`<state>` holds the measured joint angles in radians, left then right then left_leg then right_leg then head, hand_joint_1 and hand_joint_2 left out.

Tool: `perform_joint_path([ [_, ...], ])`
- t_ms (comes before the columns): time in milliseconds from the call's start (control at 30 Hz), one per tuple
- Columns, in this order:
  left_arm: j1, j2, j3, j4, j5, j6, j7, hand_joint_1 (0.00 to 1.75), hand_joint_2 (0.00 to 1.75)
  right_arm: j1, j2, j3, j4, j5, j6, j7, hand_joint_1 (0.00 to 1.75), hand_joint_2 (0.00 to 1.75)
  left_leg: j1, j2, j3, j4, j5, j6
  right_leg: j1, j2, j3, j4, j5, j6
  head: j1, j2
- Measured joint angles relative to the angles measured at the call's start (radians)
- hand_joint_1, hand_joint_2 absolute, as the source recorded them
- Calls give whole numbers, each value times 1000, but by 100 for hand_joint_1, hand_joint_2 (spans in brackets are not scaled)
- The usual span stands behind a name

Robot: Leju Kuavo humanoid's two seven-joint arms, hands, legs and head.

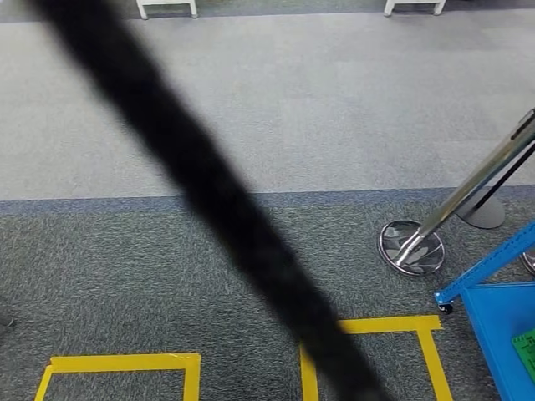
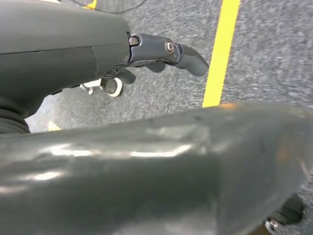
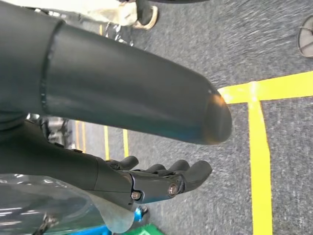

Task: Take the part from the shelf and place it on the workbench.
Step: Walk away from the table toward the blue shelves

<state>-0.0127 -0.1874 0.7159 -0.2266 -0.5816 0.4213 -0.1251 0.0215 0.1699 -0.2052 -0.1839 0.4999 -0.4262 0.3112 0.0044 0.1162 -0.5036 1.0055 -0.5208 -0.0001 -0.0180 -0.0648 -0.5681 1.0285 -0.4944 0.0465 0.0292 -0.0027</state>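
Head view looks down at grey carpet point(image 1: 265, 109) with yellow floor tape point(image 1: 126, 362) boxes near the robot; a blurred dark strap point(image 1: 208, 184) runs diagonally across, close to the lens; cannot tell what it is. A chrome barrier post point(image 1: 470, 188) leans on its round base point(image 1: 411, 248) at right; the corner of a blue cart point(image 1: 498, 322) shows at lower right with something green on it, too cut off to name. White furniture feet point(image 1: 167, 8) sit at the far edge.

Both arms hang at the sides pointing at the floor, which fits a walking or turning stage, hands kept slack because nothing is carried.

Left hand point(image 2: 158, 51): fingers point(image 2: 184, 55) stretched out, slightly curved, lying close together, the thick thumb apart from them in the foreground; nothing between them, touching nothing; carpet and a yellow tape line point(image 2: 221, 54) below.

Right hand point(image 3: 162, 178): fingers point(image 3: 191, 174) extended side by side with small gaps, thumb held well away; empty, no contact; yellow tape point(image 3: 260, 161) on the carpet underneath, a bit of blue and green at the edge, likely the cart; a person's shoe point(image 3: 145, 14) stands nearby.

The part is not seen, nor the shelf or workbench; judged to be early, with the pickup not yet begun; next the robot needs to face the shelf.
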Motion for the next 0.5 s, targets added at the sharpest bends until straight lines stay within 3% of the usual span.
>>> perform_joint_path([
  [67,-2,-1,2,-5,-12,-4,-10,0,0,2,0,-5,0,-4,-7,-12,0,0,1,16,6,0,-3,-11,6,14,0,-5,-2,-16,-3,0],
  [133,-5,-4,3,-11,-28,-13,-24,0,0,4,1,-13,0,-10,-10,-24,0,0,8,-14,4,20,-23,-21,6,33,1,-8,-1,-29,-5,0],
  [200,-7,-6,3,-13,-54,-22,-35,0,0,0,3,-20,0,-13,-14,-40,0,0,11,-75,-34,111,-78,-24,5,54,4,-10,2,-41,-10,0],
  [233,-7,-7,2,-13,-70,-26,-36,0,0,-3,4,-24,-1,-14,-18,-52,0,0,10,-95,-67,180,-110,-22,7,66,3,-10,2,-45,-11,0],
  [300,-8,-7,0,-13,-93,-31,-34,0,0,-7,6,-35,-2,-20,-32,-91,0,0,8,-104,-120,282,-136,-15,12,98,4,-9,3,-49,-11,0],
  [333,-10,-7,-1,-13,-98,-33,-38,0,0,-8,5,-43,-2,-24,-40,-116,0,0,6,-107,-126,285,-119,-10,14,115,6,-9,3,-50,-11,0],
  [400,-18,-6,-1,-13,-96,-40,-65,0,0,-11,0,-59,-4,-31,-49,-165,0,0,3,-129,-93,188,-42,1,16,146,10,-9,4,-50,-11,0],
  [433,-24,-5,0,-13,-90,-45,-83,0,0,-14,-4,-67,-5,-37,-50,-186,0,0,3,-157,-69,123,-7,7,17,161,11,-8,4,-48,-11,0],
  [500,-38,-3,5,-13,-73,-52,-109,0,0,-23,-12,-88,-8,-54,-50,-218,0,0,2,-200,-37,35,20,10,15,188,3,-6,8,-39,-11,0],
])
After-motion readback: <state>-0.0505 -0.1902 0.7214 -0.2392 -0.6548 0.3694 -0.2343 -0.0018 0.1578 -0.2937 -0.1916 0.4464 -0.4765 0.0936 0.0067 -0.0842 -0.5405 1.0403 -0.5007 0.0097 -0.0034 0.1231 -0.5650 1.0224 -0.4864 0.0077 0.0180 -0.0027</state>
